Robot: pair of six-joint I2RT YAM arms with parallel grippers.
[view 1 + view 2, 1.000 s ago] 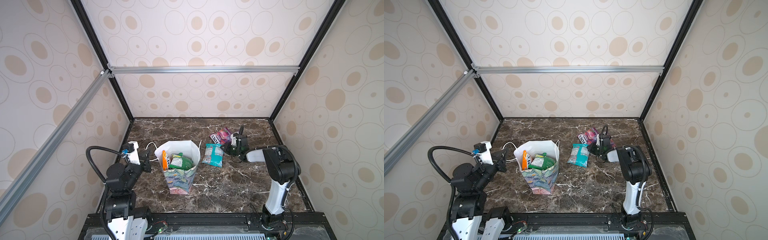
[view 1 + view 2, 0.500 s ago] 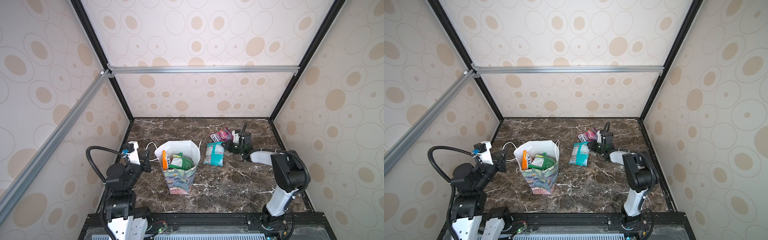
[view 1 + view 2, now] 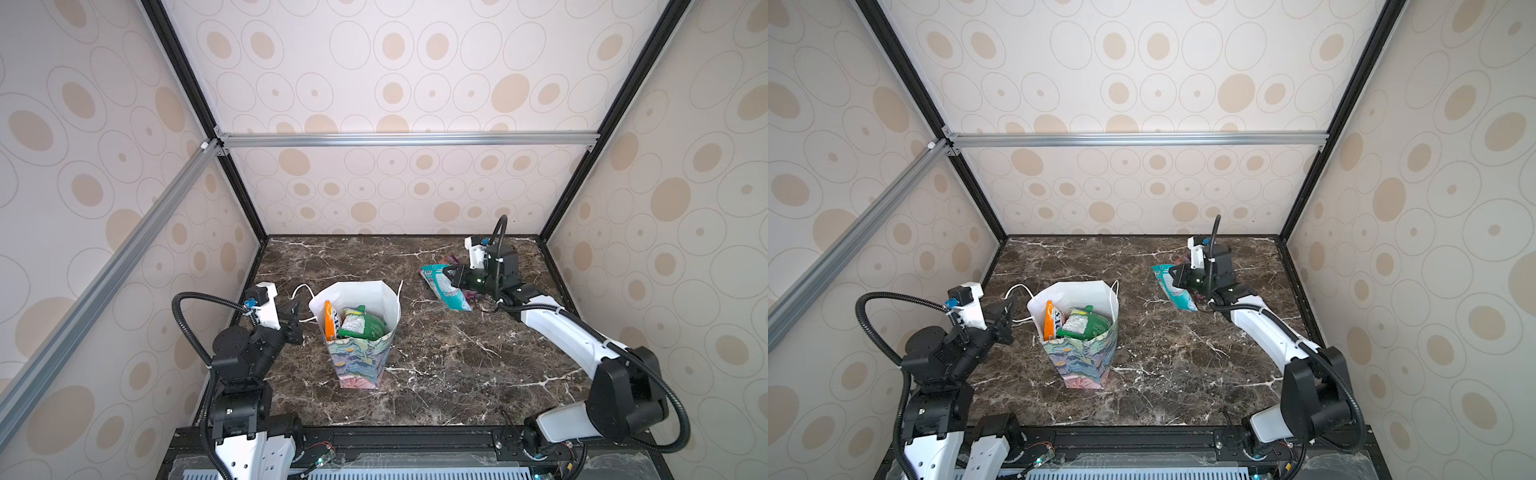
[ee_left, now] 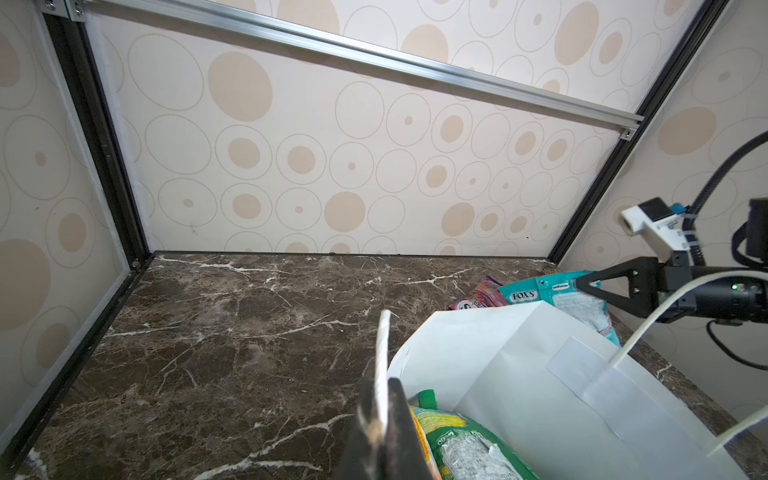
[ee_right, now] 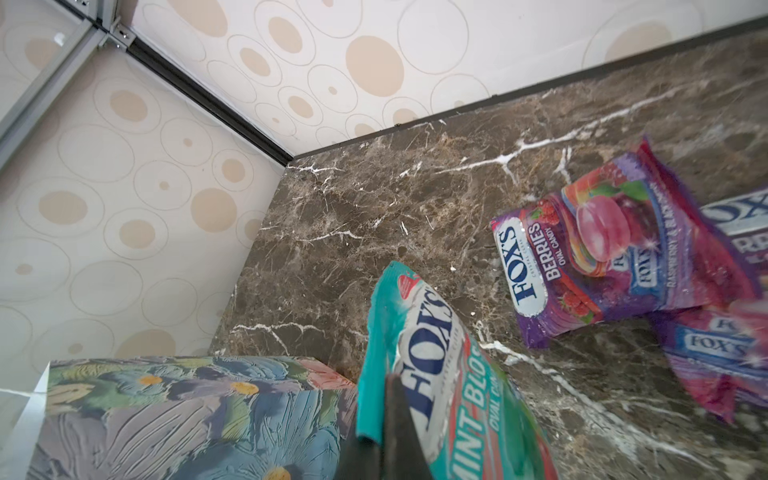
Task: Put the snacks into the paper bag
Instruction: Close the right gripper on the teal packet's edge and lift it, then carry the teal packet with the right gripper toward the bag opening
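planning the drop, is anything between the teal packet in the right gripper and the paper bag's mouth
Nothing visible. Only bare marble lies between the teal packet, pinched by the right gripper, and the paper bag, whose mouth stands open.

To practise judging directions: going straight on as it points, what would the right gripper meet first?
Probably free: the right gripper, holding the teal packet, aims past the paper bag toward the back-left corner.

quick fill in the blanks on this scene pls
The right tool is shut on the teal packet, branded ___.
The left tool is shut on the paper ___.
The purple packets lie on the ___.
Missing: FOX'S; bag; table.
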